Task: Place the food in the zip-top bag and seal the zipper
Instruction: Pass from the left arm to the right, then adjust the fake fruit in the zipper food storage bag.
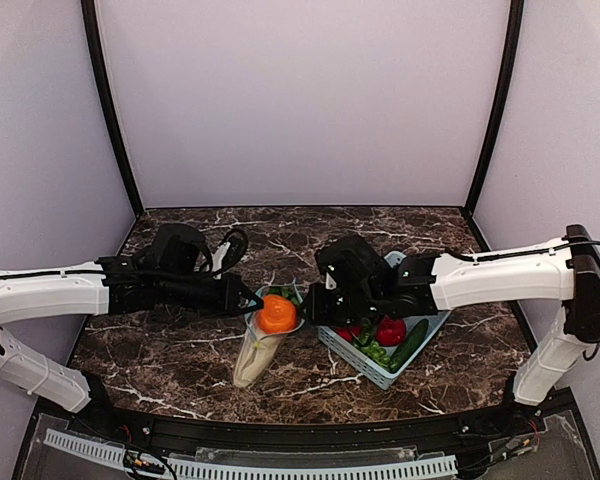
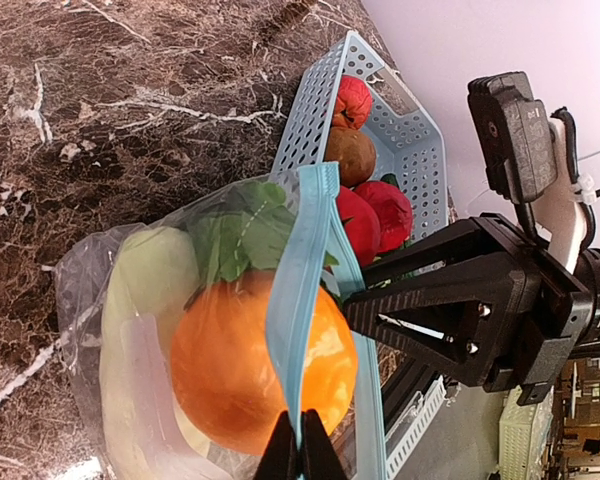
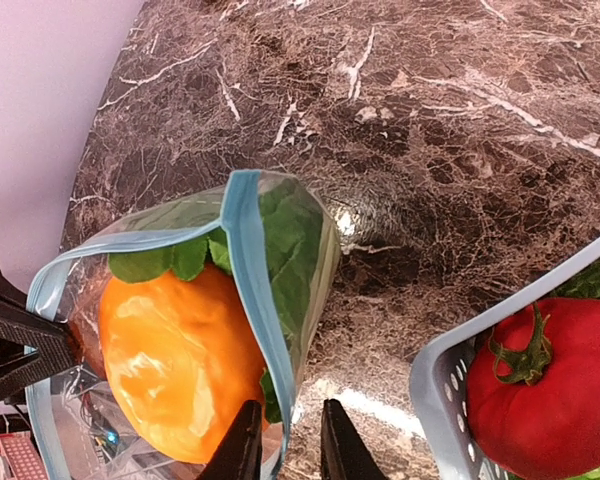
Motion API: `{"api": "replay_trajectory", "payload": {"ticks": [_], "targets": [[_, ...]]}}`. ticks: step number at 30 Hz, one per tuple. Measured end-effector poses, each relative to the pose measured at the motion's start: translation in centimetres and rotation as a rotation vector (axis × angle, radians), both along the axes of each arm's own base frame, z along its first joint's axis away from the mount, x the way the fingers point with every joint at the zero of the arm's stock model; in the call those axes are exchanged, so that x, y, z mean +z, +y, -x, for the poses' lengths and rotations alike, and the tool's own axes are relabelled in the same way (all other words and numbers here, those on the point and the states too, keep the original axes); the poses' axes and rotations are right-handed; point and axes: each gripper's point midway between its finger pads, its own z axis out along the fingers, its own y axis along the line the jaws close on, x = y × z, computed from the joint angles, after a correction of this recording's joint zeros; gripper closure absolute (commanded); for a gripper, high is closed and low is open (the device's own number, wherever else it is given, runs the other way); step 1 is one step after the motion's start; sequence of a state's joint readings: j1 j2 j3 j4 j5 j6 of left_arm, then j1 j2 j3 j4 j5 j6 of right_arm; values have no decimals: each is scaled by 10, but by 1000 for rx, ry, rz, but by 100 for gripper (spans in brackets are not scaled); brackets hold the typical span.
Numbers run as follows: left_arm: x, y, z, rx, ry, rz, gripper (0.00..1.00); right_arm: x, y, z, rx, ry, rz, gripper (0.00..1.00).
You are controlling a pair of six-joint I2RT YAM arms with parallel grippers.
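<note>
The clear zip-top bag [image 1: 250,362] lies on the marble with its mouth raised. Inside are a cream-white squash [image 2: 148,282], an orange [image 2: 220,372] and green leaves [image 3: 292,240]; the orange [image 1: 277,313] bulges at the mouth. My left gripper [image 2: 300,446] is shut on the near lip of the light blue zipper [image 2: 302,290]. My right gripper [image 3: 287,446] straddles the opposite lip of the zipper [image 3: 252,280], its fingers a little apart on either side of the strip with a gap showing. From above, the left gripper [image 1: 252,300] and the right gripper [image 1: 306,306] flank the orange.
A light blue lattice basket [image 1: 352,363] stands right of the bag, close to my right gripper. It holds red round pieces [image 1: 390,330], a green cucumber [image 1: 411,344] and a brown piece [image 2: 351,155]. The basket rim [image 3: 432,378] and a red tomato [image 3: 552,392] sit beside my right fingers.
</note>
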State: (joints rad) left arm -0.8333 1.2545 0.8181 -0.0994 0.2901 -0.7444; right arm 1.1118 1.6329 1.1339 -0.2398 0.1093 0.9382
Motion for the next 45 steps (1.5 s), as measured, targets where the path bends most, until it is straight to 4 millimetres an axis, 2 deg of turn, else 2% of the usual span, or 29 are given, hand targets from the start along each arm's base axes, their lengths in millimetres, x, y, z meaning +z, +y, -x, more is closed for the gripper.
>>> {"api": "replay_trajectory", "payload": {"ticks": [7,9,12,15,16,18,21,22,24,28,31,36,45], "targets": [[-1,1,0,4,2,-7,99,-7,2,-2,3,5,16,83],[-1,1,0,6,1,-8,99,-11,4,-3,9,8,25,86],[0,3,0,9,-1,-9,99,-13,5,-3,19,11,27,98],[0,5,0,15,-6,-16,99,-10,10,-2,42,3,9,100],[0,6,-1,18,-7,-21,98,-8,12,-1,50,0,-1,100],[-2,9,-2,30,-12,-35,87,-4,17,-1,65,-7,-19,100],[-7,14,-3,38,-18,-70,68,2,22,0,90,-20,-42,100],[-9,15,-2,42,-13,-79,64,3,24,0,100,-25,-51,100],[-11,17,-2,43,-15,-92,49,7,28,1,116,-33,-63,100],[-17,17,-6,43,-13,-129,34,13,34,4,147,-47,-82,100],[-24,16,-8,44,-2,-159,29,17,38,6,169,-60,-97,100],[-41,17,-12,48,25,-221,28,19,42,11,201,-70,-108,100],[-55,13,-17,38,43,-259,28,19,43,13,226,-80,-104,100]]}}
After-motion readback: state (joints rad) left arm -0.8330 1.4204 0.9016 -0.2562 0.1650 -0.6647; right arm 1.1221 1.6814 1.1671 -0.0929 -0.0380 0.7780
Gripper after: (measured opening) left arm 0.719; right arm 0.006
